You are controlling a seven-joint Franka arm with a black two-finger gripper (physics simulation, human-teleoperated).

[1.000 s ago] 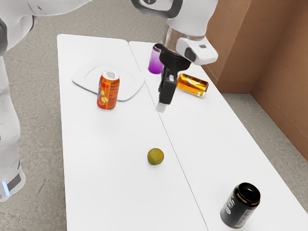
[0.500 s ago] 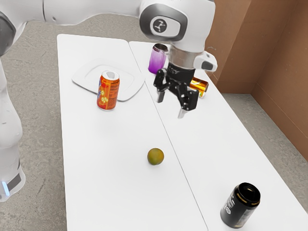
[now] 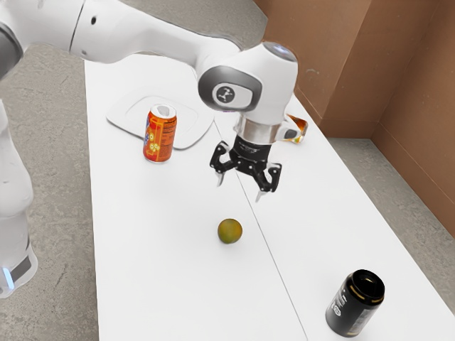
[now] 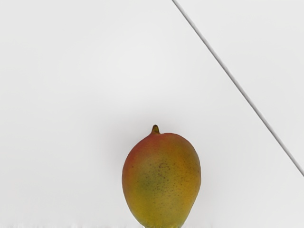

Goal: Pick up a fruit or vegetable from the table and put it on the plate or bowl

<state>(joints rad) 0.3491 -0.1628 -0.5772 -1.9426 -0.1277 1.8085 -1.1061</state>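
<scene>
A small yellow-green mango with a reddish top lies on the white table, near the seam between the two tabletops. In the wrist view the mango sits just under my hand, stem end pointing away. My black gripper hangs open above the mango and slightly behind it, fingers spread and pointing down, nothing between them. The white square plate rests at the back of the table toward the exterior view's left.
An orange soda can stands just in front of the plate's near edge. An amber bottle lies partly hidden behind my arm. A black jar stands at the front right. The table seam runs beside the mango.
My hand has moved forward and down from the back of the table toward the mango, turning as it went. The purple cup is now hidden behind the arm.
</scene>
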